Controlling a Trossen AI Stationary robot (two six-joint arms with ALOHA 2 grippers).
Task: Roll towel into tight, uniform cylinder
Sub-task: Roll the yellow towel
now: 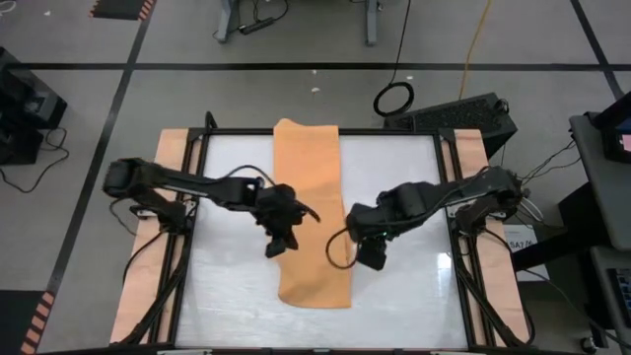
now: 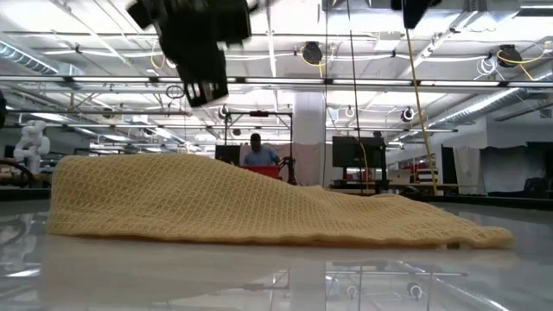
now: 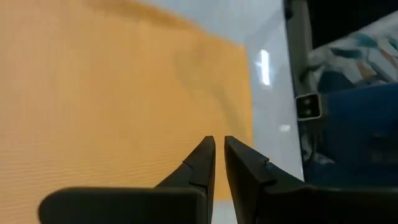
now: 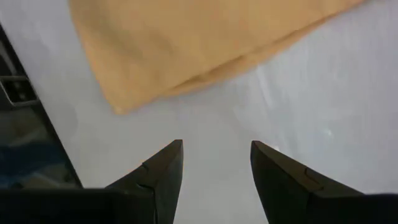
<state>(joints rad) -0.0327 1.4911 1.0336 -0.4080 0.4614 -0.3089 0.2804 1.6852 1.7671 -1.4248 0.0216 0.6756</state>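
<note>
Towel (image 1: pixel 311 212) laid out flat as a long strip down the middle of the white tabletop (image 1: pixel 411 163), far end draped over the back edge, near end short of the front edge. Judged barely begun: no roll formed, only a low hump near one end in the low view, so the whole rolling remains. Left tool (image 1: pixel 279 240) poised above the towel's left edge, fingers nearly closed with a thin gap, gripping nothing. Right tool (image 1: pixel 370 252) just beside the towel's right edge over bare tabletop, fingers about half open, empty. White tag not to be made out anywhere. Far end of the towel past the tabletop edge hard to judge. Right tool mostly cut off at the top of the low view. Person (image 2: pixel 257 152) in the room behind, blurred
</note>
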